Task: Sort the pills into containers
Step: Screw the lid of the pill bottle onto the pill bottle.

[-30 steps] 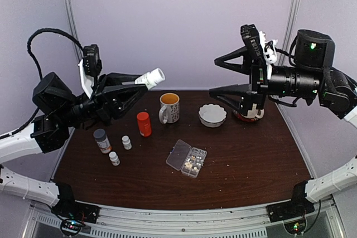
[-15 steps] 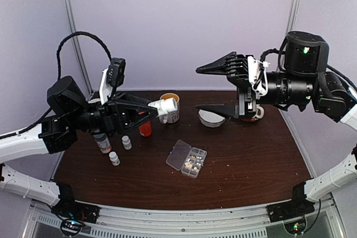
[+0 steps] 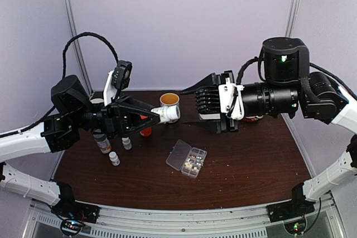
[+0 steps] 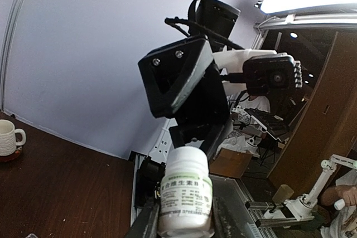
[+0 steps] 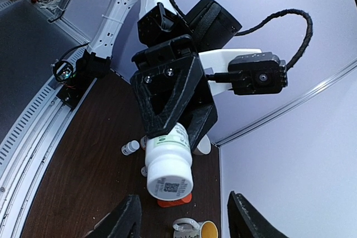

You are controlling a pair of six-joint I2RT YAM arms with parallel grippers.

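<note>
Behind left hand (image 3: 158, 113), half-hidden orange bottle (image 3: 146, 132)

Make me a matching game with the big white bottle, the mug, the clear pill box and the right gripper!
1 big white bottle
2 mug
3 clear pill box
4 right gripper

A lid open, on the table
B held up by the left gripper
C jaws apart, facing the bottle
D yellow inside, standing on the table

Pairs: 1-B, 2-D, 3-A, 4-C

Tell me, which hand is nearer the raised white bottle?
Left: the left hand grips the white bottle. The right hand faces its free end, open, not gripping.
</note>
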